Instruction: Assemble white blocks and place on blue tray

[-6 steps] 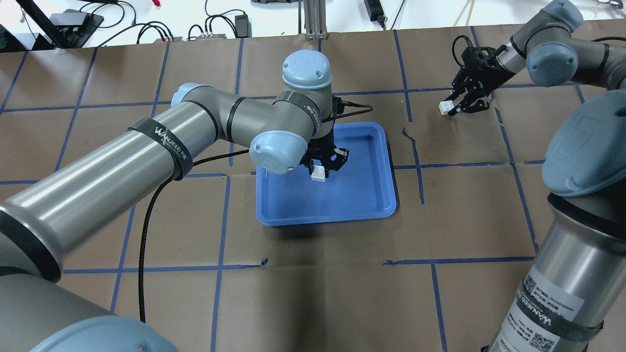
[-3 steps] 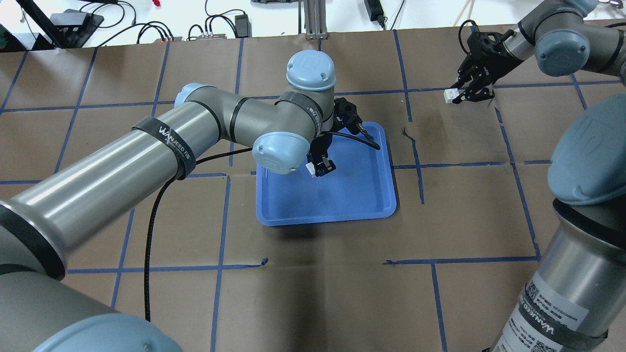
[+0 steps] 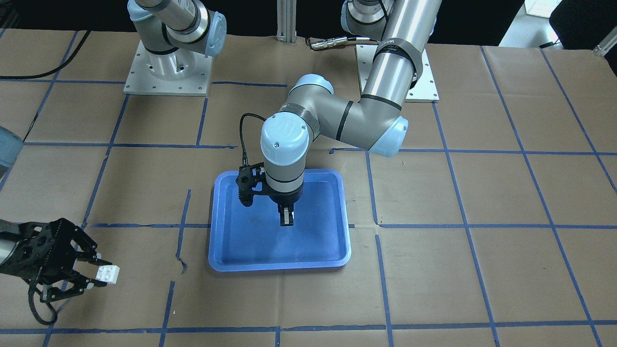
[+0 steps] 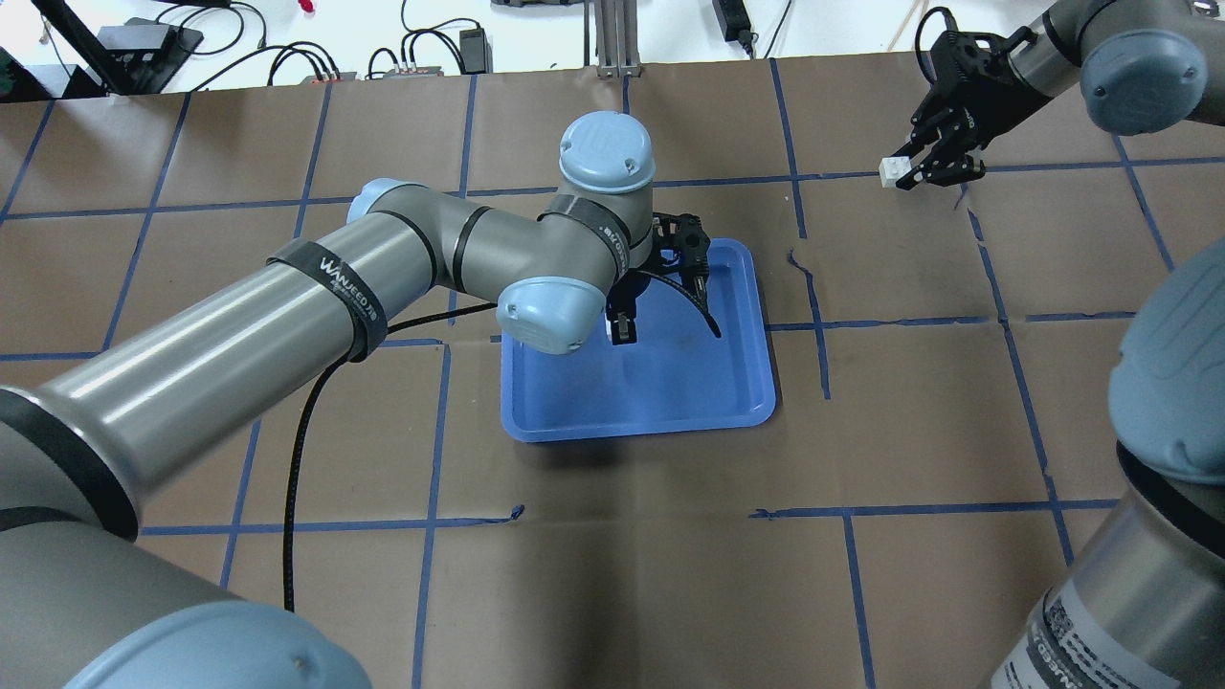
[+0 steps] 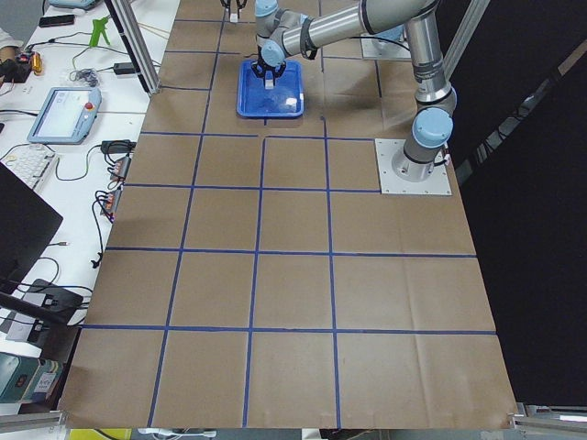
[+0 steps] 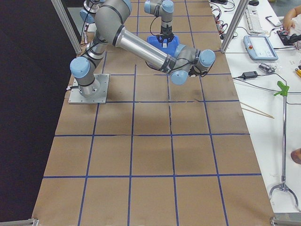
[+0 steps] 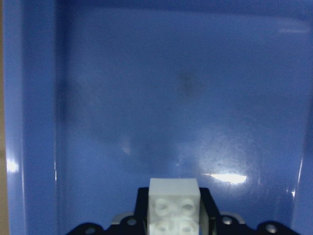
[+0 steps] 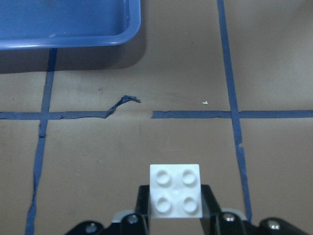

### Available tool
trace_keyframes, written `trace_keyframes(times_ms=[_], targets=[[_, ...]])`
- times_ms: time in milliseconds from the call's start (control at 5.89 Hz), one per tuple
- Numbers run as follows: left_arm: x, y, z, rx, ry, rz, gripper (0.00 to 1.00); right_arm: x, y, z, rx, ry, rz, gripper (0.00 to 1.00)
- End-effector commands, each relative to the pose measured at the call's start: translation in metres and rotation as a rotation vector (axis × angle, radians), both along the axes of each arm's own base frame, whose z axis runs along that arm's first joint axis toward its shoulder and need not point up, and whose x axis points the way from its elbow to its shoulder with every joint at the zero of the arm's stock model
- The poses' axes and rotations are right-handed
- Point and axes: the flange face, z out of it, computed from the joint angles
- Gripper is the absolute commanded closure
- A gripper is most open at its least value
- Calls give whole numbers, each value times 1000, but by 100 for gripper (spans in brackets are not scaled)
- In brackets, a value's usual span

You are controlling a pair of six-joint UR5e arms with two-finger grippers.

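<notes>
Left claw [image 3: 287,219] clenched on a white block [image 7: 173,205], held over the floor of the blue tray [image 4: 636,431] near the middle of the table [image 4: 622,574]. Right claw [image 4: 909,175] clenched on a second white block [image 8: 175,196], above the table well apart from the tray.

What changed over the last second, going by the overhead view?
The right gripper, shut on the right block, moved toward the table's far edge. The left gripper turned at the wrist above the blue tray, staying shut on the left block. The tray did not move, and nothing was let go.
</notes>
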Motion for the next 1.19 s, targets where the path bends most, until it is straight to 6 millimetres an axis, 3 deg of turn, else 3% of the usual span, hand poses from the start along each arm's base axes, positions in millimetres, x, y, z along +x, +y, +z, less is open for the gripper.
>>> trace_keyframes(times_ms=[0, 339, 509, 848, 1018], targets=[[4, 9, -14, 26, -17, -6, 80, 23, 56, 18, -14, 5, -44, 78], [3, 6, -29, 24, -11, -3, 78, 39, 102, 30, -35, -2, -54, 78], [3, 6, -35, 32, -14, -3, 75, 42, 110, 26, -50, 3, -59, 78], [2, 9, -41, 33, -8, -3, 9, 44, 114, 19, -48, 0, -58, 78], [2, 8, -33, 21, -3, -1, 7, 46, 114, 19, -42, -13, -75, 78]])
